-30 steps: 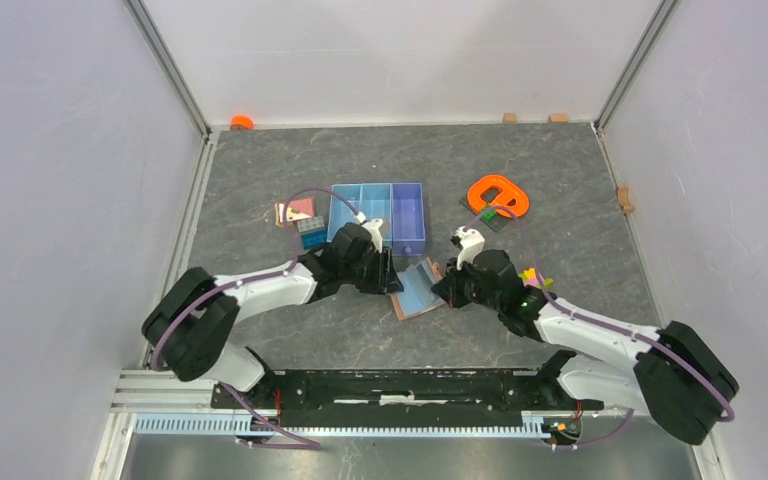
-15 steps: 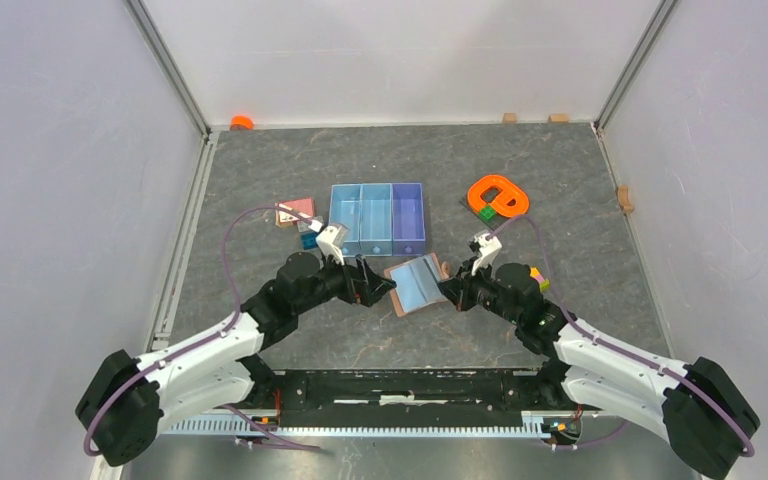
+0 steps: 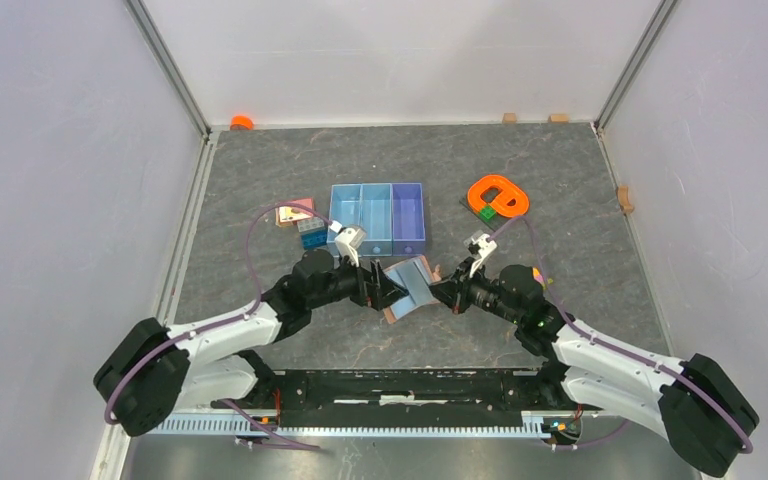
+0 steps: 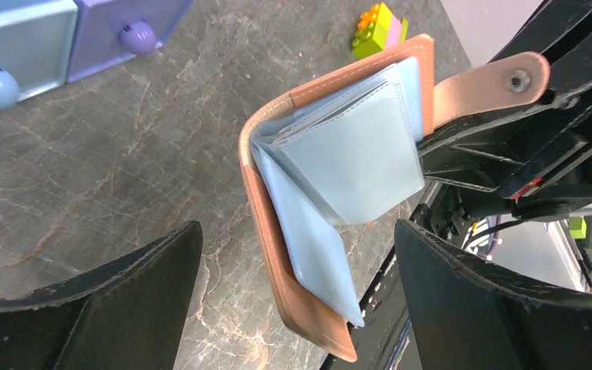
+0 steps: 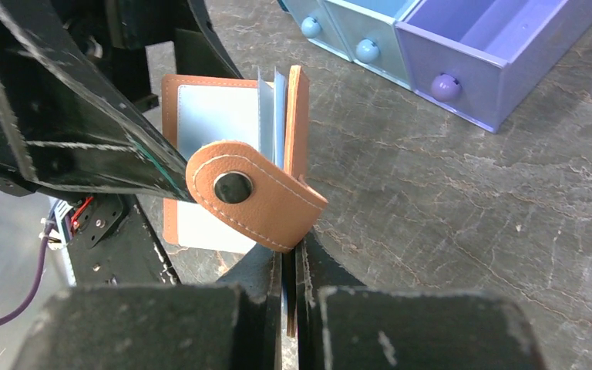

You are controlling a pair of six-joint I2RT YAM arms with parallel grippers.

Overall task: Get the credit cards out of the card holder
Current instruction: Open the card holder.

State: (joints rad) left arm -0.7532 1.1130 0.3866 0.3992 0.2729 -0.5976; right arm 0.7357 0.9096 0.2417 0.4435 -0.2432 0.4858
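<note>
Card holder [image 3: 410,283]: half open, near the middle of the tabletop [image 3: 560,200], toward its near edge, just on the near side of the blue three-compartment tray [image 3: 392,210]. Right gripper [image 5: 289,266]: fingers closed on one salmon-brown cover, with the closure tab [image 5: 250,193] folded over just above them. Left gripper [image 4: 297,231]: fingers spread wide, one on either side of the grey-blue pockets [image 4: 347,154], holding nothing and apart from both covers.

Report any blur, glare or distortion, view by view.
Top external: even light, soft shadows, sharp throughout. Left wrist: card holder crisp, own fingers dark and slightly soft at the bottom edge. Right wrist: closure tab sharp, near fingers blurred; no strong glare anywhere.
</note>
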